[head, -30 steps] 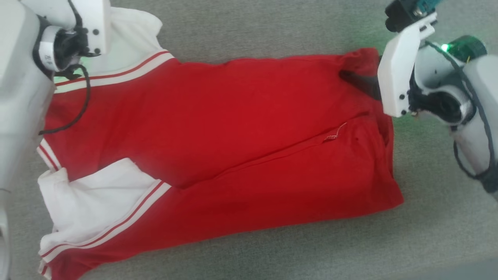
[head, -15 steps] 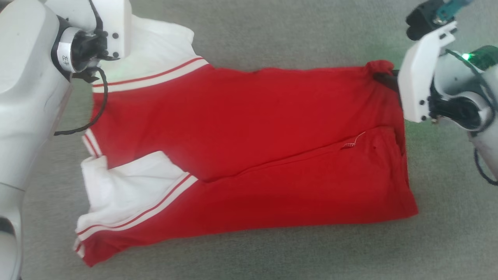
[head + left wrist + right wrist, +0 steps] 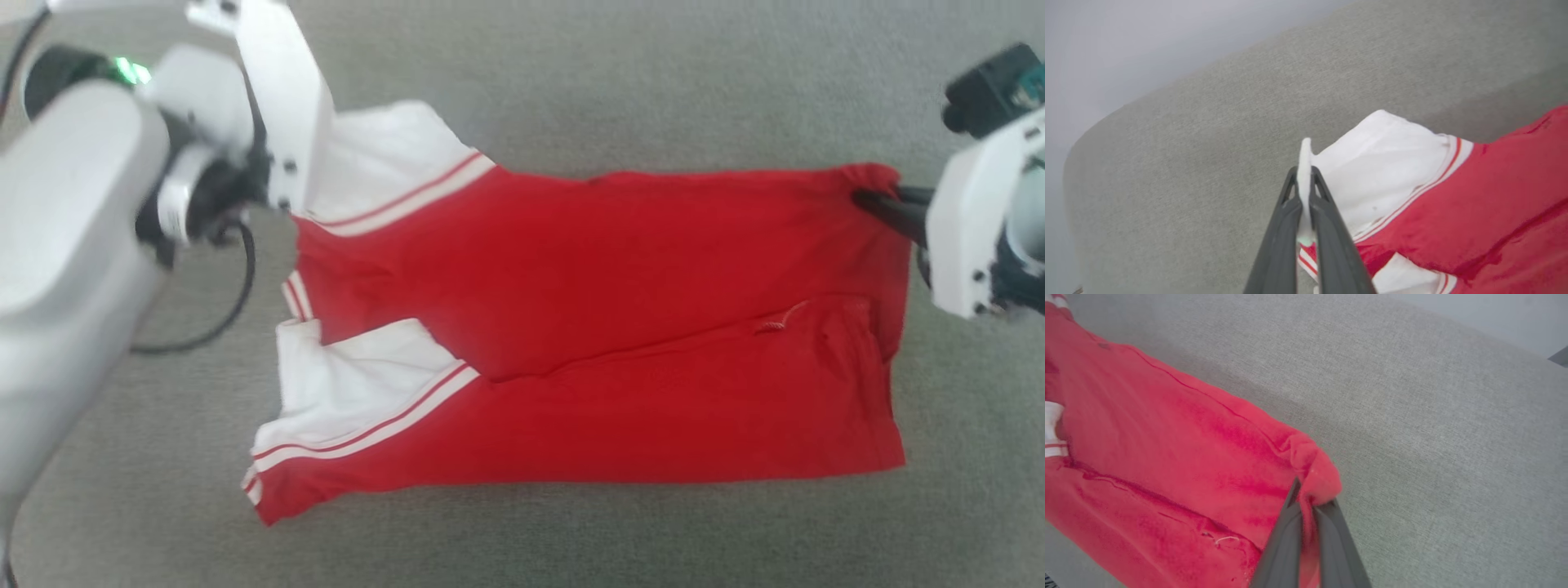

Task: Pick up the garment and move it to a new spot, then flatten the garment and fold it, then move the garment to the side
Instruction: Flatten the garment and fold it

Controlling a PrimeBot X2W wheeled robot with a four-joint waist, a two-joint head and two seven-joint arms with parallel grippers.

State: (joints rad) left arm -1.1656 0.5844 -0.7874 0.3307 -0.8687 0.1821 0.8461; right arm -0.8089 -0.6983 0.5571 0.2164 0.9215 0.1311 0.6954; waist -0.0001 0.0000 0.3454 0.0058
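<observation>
The garment, red with white sleeves and red-striped trim, lies folded lengthwise on the grey surface, and its "23" is hidden. In the left wrist view my left gripper is shut on the edge of a white sleeve. In the head view the white wrist plate covers those fingers at the garment's far left corner. My right gripper is shut on the bunched red far right corner, with the dark fingers pinching the fabric. The far edge runs taut between the two grippers.
A grey cloth-covered surface lies all around the garment, with open room beyond it and in front of it. A black cable loops below my left wrist. The surface's rounded edge shows in the left wrist view.
The whole head view has shifted, so the camera moved; garment and arms now sit further right in it. The left gripper keeps its hold on its far corner, and the right one has closed on the other.
</observation>
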